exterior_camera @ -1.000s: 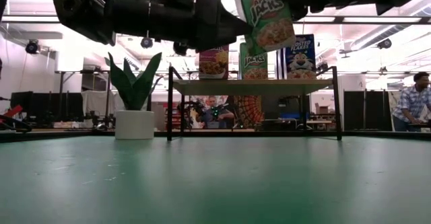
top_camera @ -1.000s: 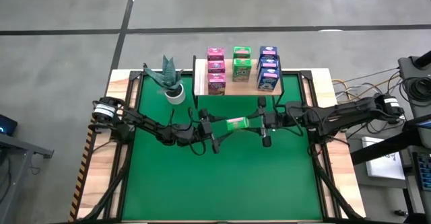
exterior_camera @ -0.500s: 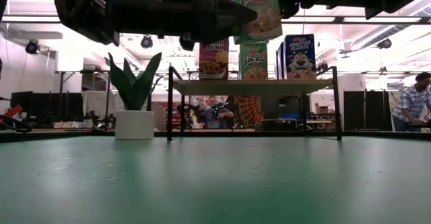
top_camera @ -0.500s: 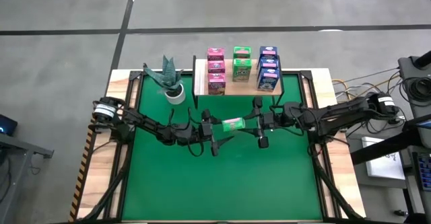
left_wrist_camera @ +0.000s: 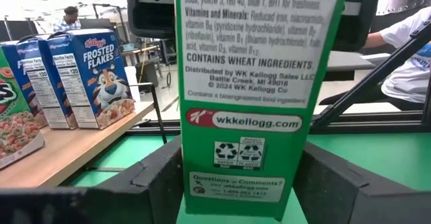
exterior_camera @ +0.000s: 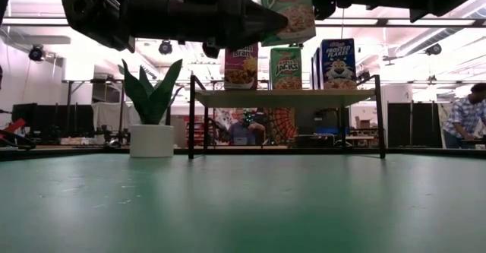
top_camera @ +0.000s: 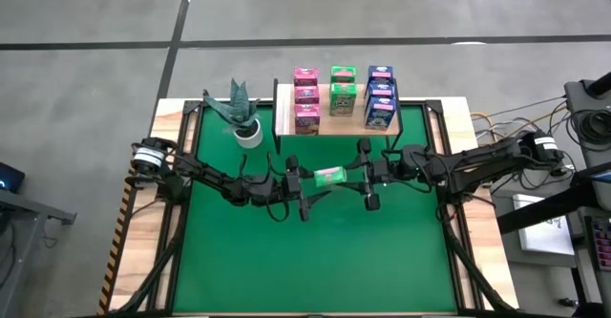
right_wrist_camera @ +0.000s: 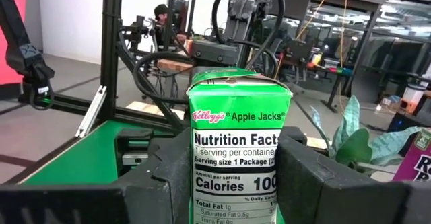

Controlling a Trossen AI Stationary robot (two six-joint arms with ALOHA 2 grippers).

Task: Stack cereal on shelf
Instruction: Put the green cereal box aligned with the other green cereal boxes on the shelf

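Currently both my left gripper (top_camera: 304, 183) and right gripper (top_camera: 355, 175) clamp a green carton (top_camera: 330, 175); eight cartons occupy the shelf (top_camera: 285, 119).

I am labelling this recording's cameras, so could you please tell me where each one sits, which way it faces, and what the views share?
High: overhead, looking straight down; both arms meet at the held green box before the shelf.
Low: table height, looking level toward the shelf; arms cross overhead.
Left wrist: its fingers flank the box, blue boxes beside.
Right wrist: its fingers flank the same box, plant beyond.
Shared: all four show that box.
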